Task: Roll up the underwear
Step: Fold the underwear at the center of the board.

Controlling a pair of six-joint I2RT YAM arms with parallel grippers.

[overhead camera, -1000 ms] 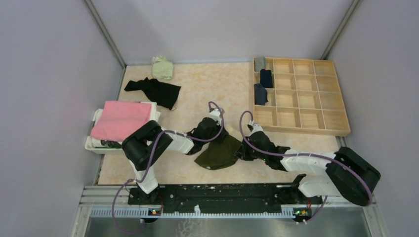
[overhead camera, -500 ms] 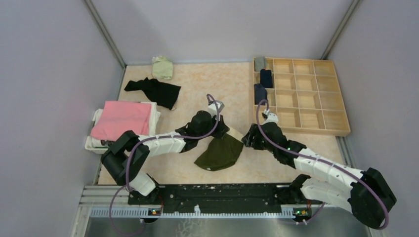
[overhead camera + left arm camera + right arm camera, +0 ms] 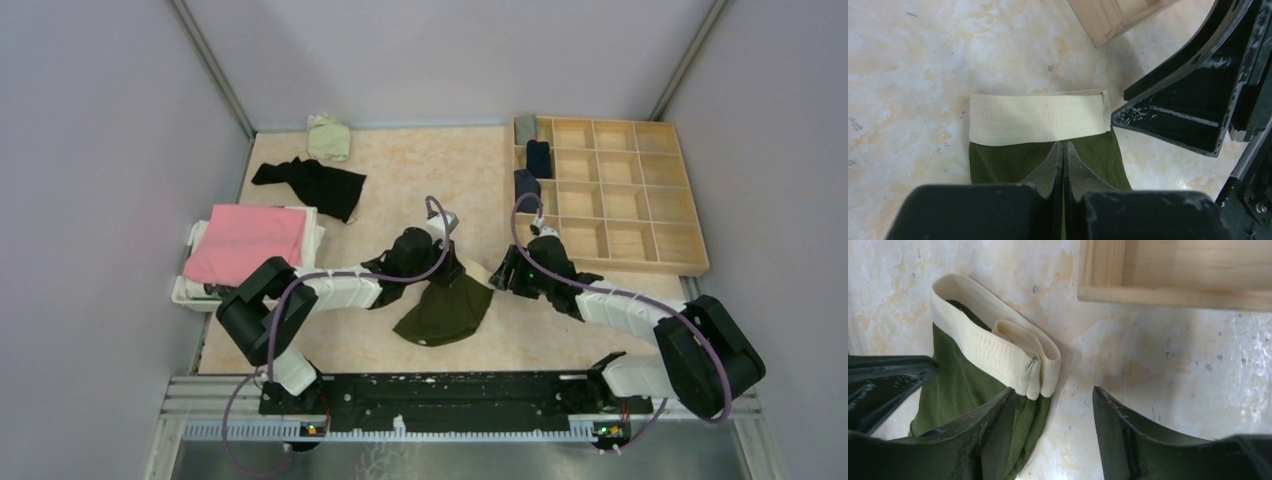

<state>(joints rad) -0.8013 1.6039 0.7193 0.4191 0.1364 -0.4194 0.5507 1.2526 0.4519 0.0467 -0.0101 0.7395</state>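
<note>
Two tools meet at one pair of olive-green ribbed underwear [image 3: 998, 167] with a cream elastic waistband, lying on the mottled beige table [image 3: 1158, 365]. The left tool [image 3: 1063, 147] has its fingers pressed together, tips held a little above the green cloth just short of the waistband, while the right tool [image 3: 1053, 391] stands with fingers apart, straddling the folded waistband corner. Just beyond the right tool's tips sits the corner of a pale wooden compartment tray [image 3: 1173, 270], and the right tool crowds in close beside the left tool.
</note>
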